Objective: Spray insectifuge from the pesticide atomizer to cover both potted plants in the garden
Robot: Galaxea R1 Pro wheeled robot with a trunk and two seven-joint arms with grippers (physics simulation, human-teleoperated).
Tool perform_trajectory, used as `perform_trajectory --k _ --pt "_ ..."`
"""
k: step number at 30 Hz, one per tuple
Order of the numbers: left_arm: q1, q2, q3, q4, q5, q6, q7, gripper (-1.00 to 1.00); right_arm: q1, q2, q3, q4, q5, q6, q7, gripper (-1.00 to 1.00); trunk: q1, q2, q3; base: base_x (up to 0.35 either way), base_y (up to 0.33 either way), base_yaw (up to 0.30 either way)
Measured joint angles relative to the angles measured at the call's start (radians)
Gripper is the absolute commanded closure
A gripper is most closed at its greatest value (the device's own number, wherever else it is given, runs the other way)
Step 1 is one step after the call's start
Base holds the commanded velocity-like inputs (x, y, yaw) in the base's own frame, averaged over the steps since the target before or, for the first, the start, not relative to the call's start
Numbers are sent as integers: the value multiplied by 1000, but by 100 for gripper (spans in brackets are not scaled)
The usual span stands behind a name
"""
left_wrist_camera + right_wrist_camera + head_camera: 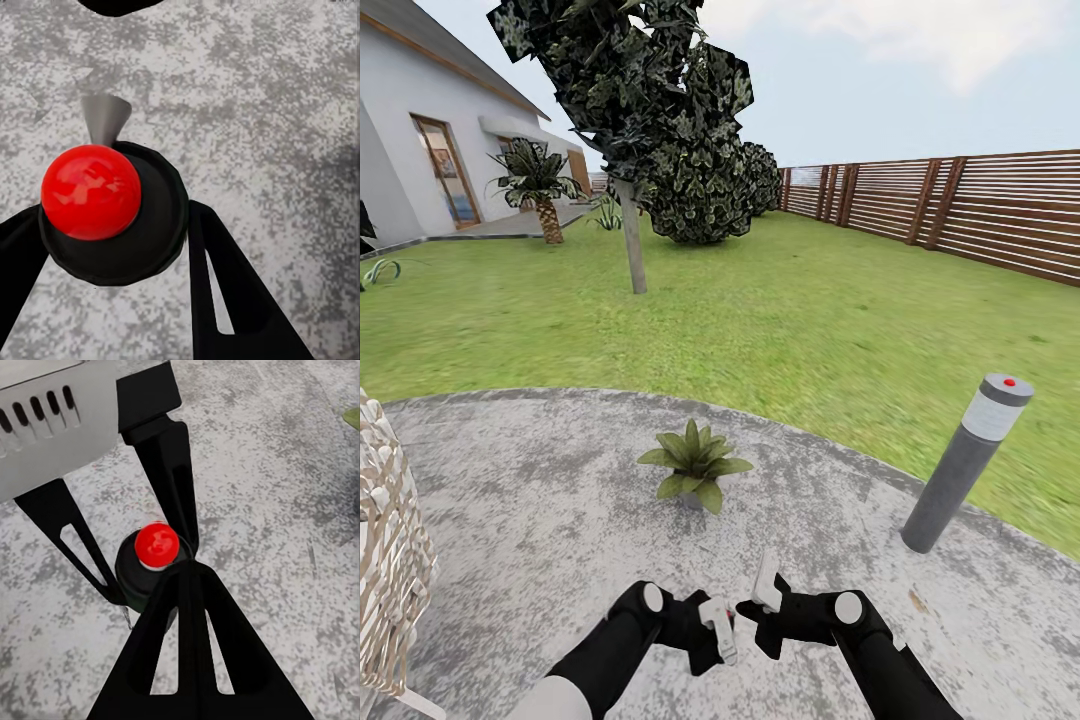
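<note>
A two-armed robot is standing on a round patch of mottled grey paving (540, 480) in a garden, its glossy black arms meeting low in front of it. The left gripper (718, 628) is clasping a sprayer (112, 214), a dark round-bodied bottle capped with a shiny red ball and a small grey cone-shaped nozzle, its black fingers (225, 292) sitting against either side of the body. The right gripper (765, 600) is hovering just beside it, and its tapered, slotted fingers (180, 660) are standing closed together over the sprayer's red cap without visibly pressing on it. Just ahead of both grippers, a potted plant (694, 464), a low rosette of pointed green leaves, is sitting on the paving. To the right, a grey cylindrical bollard light (965, 465) with a pale band and a red dot on its cap is leaning at the paving's edge. Beyond, a bright lawn (790, 310) is running back to a brown slatted wooden fence (980, 210), a dark leafy tree (635, 110) and a white house (420, 140).
</note>
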Motion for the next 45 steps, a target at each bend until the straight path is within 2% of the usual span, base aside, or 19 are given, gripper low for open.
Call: perform_trajectory --k 26,45 --pt "-2 -18 0 0 0 0 -2 100 0 0 0 0 0 0 0 100 0 0 0 0 0 0" --pt "-1 -14 0 2 -2 1 2 100 0 0 0 -1 1 0 0 100 0 0 0 0 0 0"
